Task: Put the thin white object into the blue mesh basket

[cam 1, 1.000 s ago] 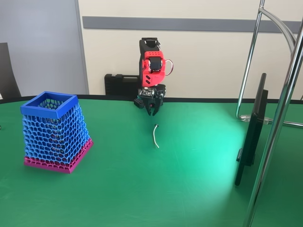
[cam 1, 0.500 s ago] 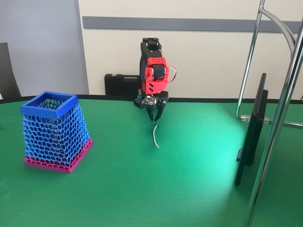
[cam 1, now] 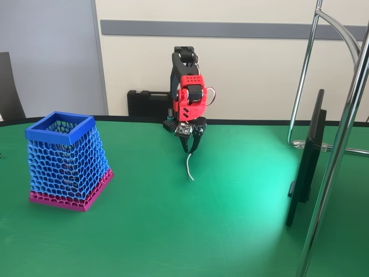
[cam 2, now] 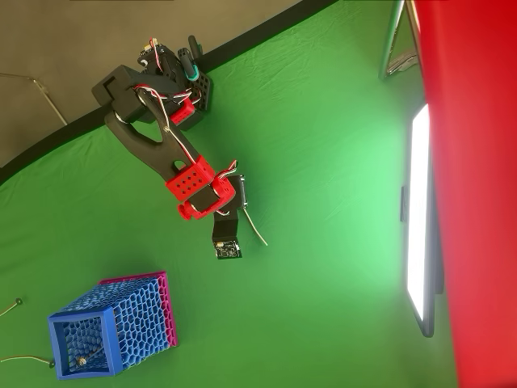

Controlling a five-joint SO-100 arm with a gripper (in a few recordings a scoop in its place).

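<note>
Counter (cam 1: 173, 231): matt green cloth, smooth, with a soft sheen at right.
Blue mesh basket (cam 1: 66, 158): matt honeycomb plastic, solid rim.
Thin white object (cam 1: 188, 168): smooth, plastic-looking strand.
Stand poles (cam 1: 305, 69): glossy chromed metal, far right.
Arm (cam 1: 189, 95): matt red and black plastic.

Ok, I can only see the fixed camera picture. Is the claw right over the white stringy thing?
Observer: Yes. From above, the gripper sits over one end of the thin white object, and the rest of it points away from the arm.
Operator: And where is the basket from up there?
Observer: The blue mesh basket stands well apart, at the lower left of the overhead view. A thin wire lies on the table next to it.
</note>
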